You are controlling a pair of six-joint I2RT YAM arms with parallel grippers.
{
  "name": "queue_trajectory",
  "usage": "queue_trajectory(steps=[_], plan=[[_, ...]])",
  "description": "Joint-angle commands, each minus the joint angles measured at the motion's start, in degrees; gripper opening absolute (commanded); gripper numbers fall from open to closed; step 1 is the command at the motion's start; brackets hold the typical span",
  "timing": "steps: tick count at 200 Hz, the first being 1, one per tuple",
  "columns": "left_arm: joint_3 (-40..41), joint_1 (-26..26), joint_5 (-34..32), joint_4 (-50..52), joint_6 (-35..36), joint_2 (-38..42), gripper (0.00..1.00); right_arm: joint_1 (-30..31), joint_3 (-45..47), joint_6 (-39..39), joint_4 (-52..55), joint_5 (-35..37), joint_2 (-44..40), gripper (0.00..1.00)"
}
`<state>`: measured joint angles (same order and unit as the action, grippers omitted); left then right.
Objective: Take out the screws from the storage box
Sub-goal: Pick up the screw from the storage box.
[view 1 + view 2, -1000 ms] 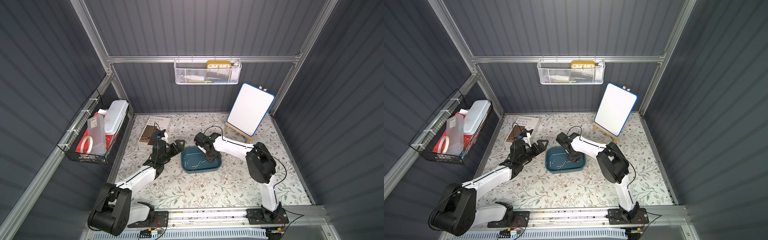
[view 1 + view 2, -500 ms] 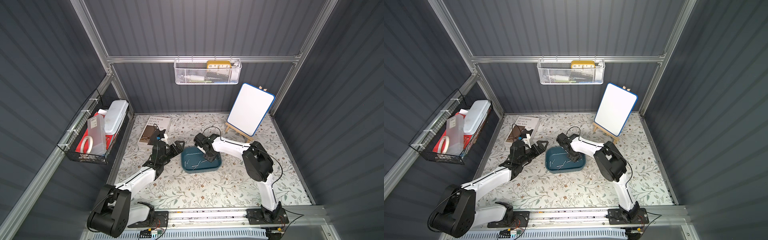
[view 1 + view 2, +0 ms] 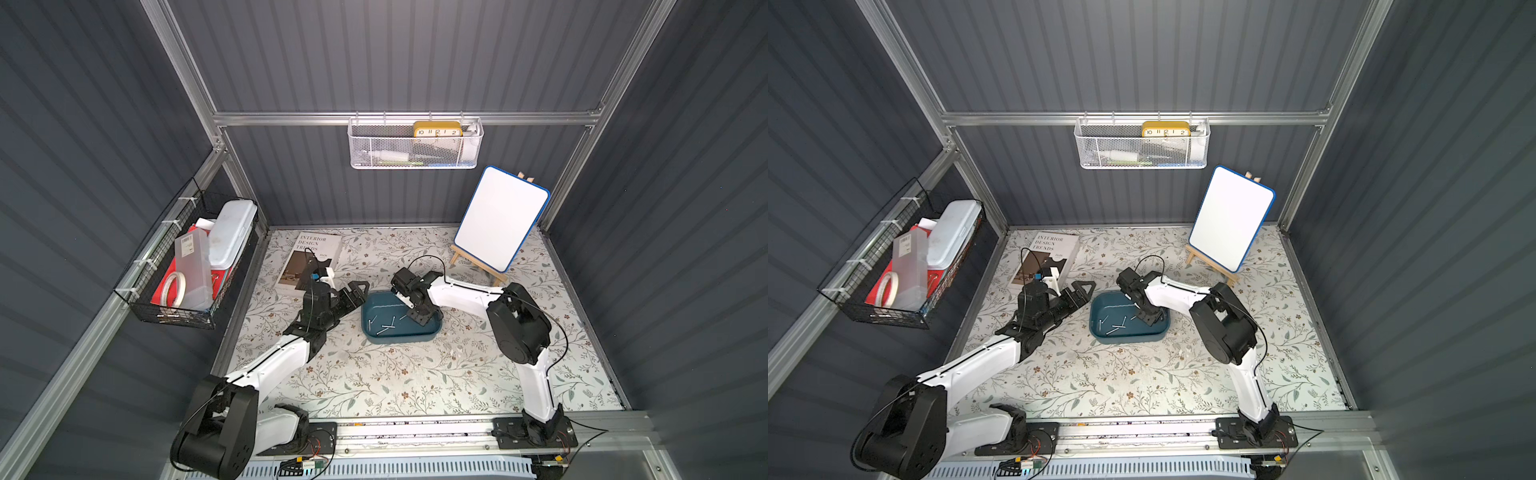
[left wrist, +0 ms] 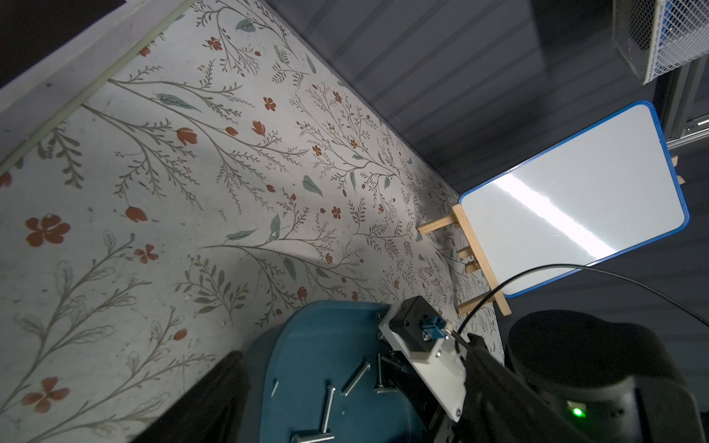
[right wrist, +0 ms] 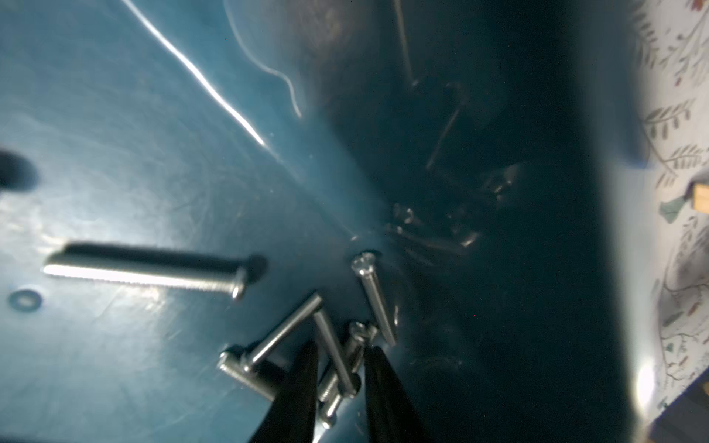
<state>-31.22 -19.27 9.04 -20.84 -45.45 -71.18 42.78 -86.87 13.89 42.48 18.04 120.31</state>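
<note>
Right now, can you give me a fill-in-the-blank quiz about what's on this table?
The right arm's fingers reach into the storage box among the ____.
The left arm's fingers, beside the box, are ____.
The whiteboard stands on a wooden ____.
Missing words: screws, open, easel.

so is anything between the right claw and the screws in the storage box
nothing visible does: the right claw is down inside the storage box, its fingers either side of a small pile of screws on the box floor
</note>
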Motion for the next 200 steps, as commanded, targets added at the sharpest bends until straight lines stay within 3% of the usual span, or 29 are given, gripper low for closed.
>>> queue_trajectory(steps=[1, 71, 200], plan=[[0.4, -0.3, -0.1, 1.2, -1.1, 1.2, 0.91, -0.2, 2.7, -1.0, 1.0, -1.4, 0.4, 0.24], [1.2, -0.3, -0.3, 1.3, -2.8, 2.4, 0.92, 0.4, 3.8, -1.0, 0.1, -1.5, -0.6, 0.12], [1.8, -0.3, -0.6, 2.1, -3.0, 3.8, 0.92, 1.1, 3.6, -7.9, 1.4, -3.1, -7.4, 0.02]])
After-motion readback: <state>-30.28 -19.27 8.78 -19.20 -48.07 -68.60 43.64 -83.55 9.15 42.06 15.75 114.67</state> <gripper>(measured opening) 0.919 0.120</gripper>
